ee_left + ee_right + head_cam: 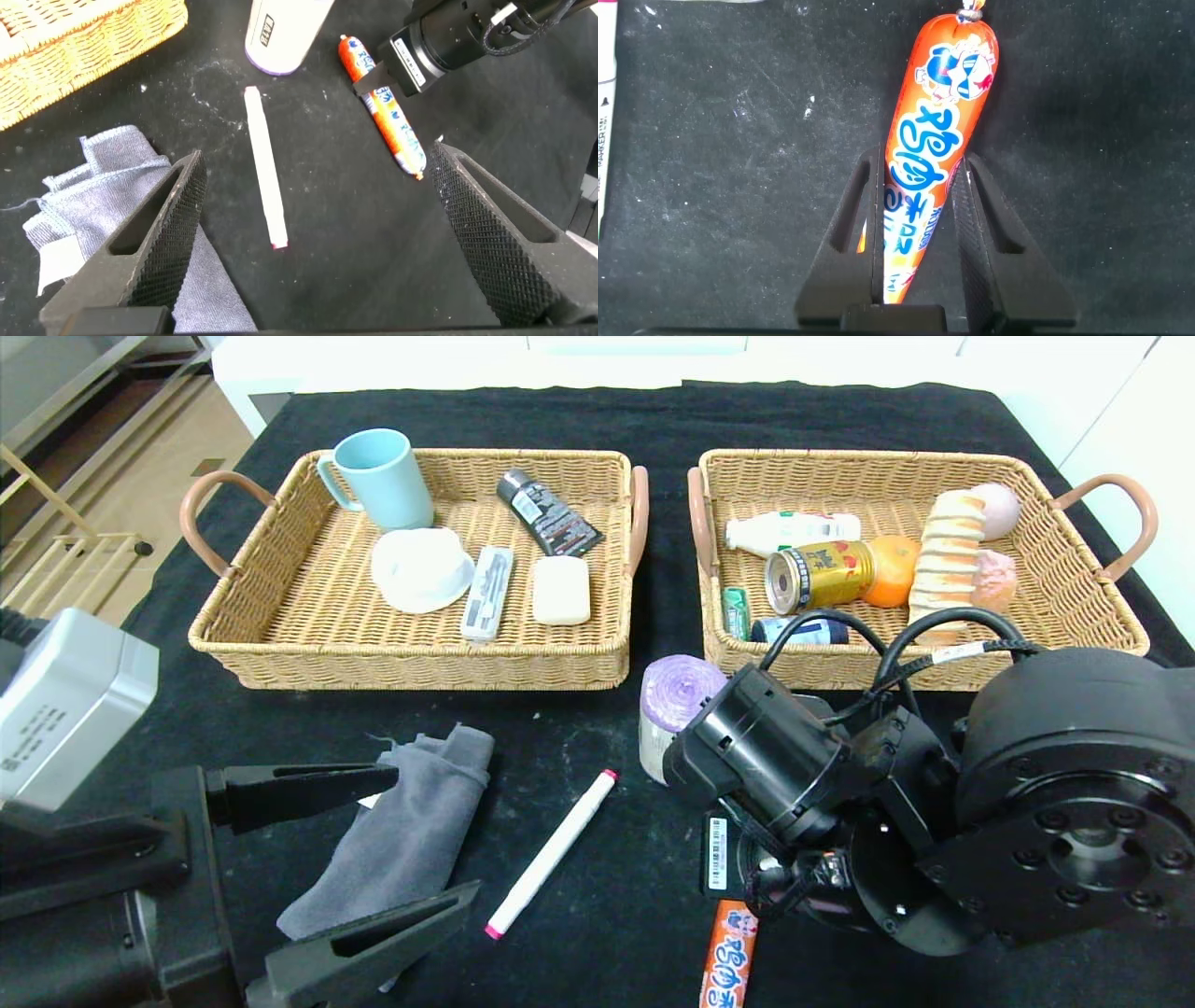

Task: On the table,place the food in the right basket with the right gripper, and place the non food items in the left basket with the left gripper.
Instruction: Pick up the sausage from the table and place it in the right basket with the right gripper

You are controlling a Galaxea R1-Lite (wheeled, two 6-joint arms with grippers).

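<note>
Right hand [915,238] clamped on sausage [929,159] lying on table [616,896], ready for right basket [1074,616]. Left hand [364,854] wide, straddling towel [411,821].

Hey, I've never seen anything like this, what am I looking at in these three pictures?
It is a two-armed robot sorting things on a black table. The wide picture comes from a camera on its head; the other two sit on its wrists. Two wicker baskets hold items already sorted. On the cloth lie a grey towel, a white marker and a purple-topped roll. The right pincer is shut on an orange sausage, which lies on the cloth. The left pincer hangs open above the towel, beside the marker.
</note>
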